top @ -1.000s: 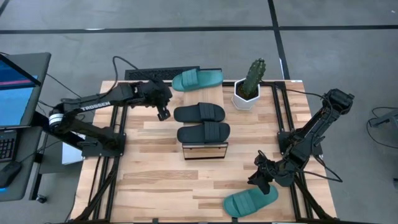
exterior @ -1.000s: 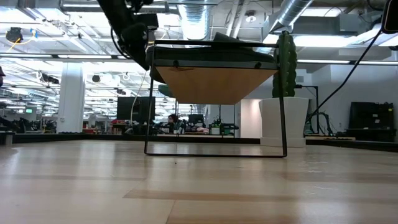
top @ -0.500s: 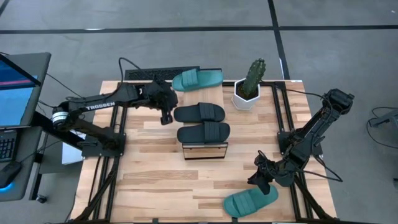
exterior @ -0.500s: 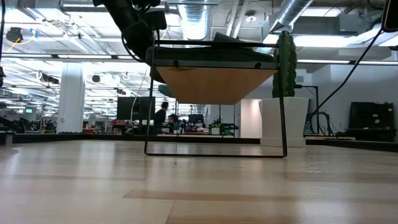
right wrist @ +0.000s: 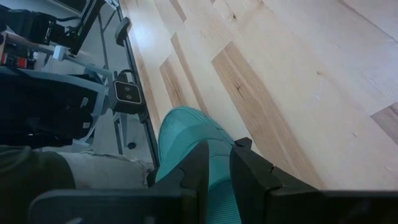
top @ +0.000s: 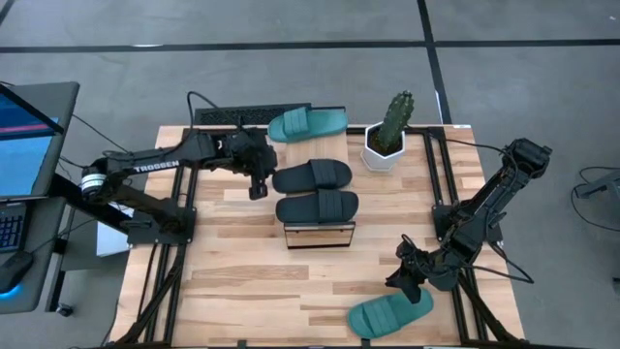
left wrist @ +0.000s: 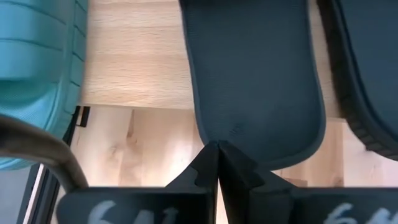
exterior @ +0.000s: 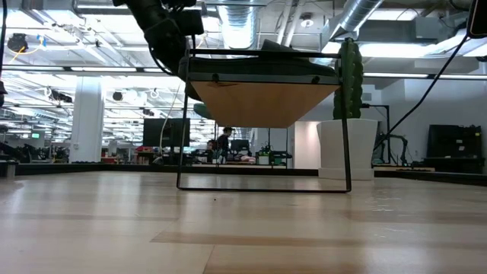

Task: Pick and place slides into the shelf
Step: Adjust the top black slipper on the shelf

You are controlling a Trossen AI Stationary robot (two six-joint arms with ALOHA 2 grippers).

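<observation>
Pressing its shut fingers against the heel end of one black slide (top: 312, 175), the left tool (top: 257, 187) sits at the surface's (top: 232, 291) left rear, holding nothing. That slide lies flat on the shelf, just behind the other black slide (top: 318, 206), which rests there too. Behind both, a teal slide (top: 307, 124) lies at the rear edge beside a potted cactus (top: 389, 130). These look light, rubbery and bendy (matte, ribbed soles, rounded ends), so I judge a pinch on the wide strap or sidewall safest; a nudge would likely skid them. Far right front, the right tool (top: 406, 283) hovers by the second teal slide (top: 390, 314), fingers a little parted over its end, gripping nothing visible.
</observation>
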